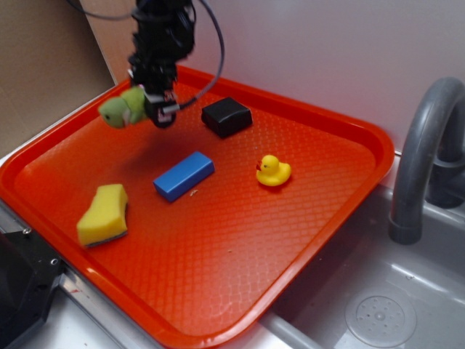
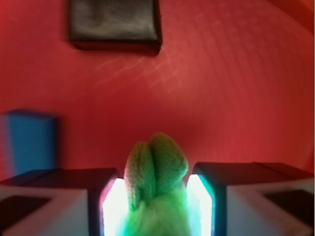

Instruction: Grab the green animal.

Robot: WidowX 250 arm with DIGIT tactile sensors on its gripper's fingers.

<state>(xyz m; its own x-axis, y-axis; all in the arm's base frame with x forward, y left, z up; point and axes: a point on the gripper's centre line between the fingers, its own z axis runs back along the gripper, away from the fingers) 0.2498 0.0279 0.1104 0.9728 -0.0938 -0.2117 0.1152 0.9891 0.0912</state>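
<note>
The green animal (image 1: 123, 107) is a small fuzzy lime-green plush with an olive head. It hangs in my gripper (image 1: 154, 104) above the far left part of the orange tray (image 1: 240, 240), clear of the surface. In the wrist view the green animal (image 2: 156, 169) sits squeezed between my two fingers, its olive feet pointing forward. My gripper (image 2: 156, 206) is shut on it.
On the tray lie a black block (image 1: 227, 116) behind, a blue block (image 1: 183, 175) in the middle, a yellow rubber duck (image 1: 273, 171) to the right and a yellow sponge (image 1: 104, 214) at the front left. A grey faucet (image 1: 425, 153) and sink (image 1: 378, 305) lie to the right.
</note>
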